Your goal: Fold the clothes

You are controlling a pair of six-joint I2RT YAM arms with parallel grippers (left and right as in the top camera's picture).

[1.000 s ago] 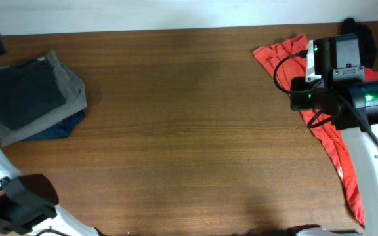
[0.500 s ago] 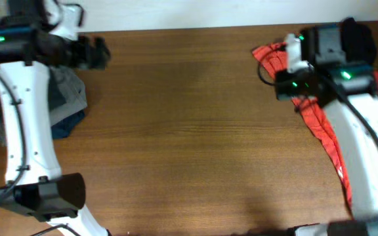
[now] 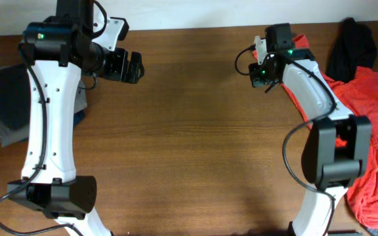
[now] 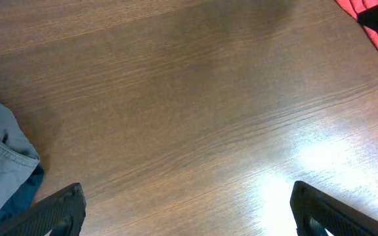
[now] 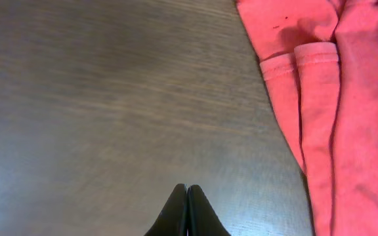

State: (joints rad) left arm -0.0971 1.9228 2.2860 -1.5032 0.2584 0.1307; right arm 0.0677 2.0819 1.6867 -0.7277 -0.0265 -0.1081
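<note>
your left gripper (image 4: 188, 196) gapes wide and empty, your right gripper (image 5: 187, 208) is pinched closed on nothing beside the orange-red shirt (image 5: 320, 98) heaped at right, and both have swung inward since a moment ago.

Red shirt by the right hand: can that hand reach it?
Probably yes. The red shirt lies close beside the right hand, only bare table between. The hand is shut, so it must open first.
</note>
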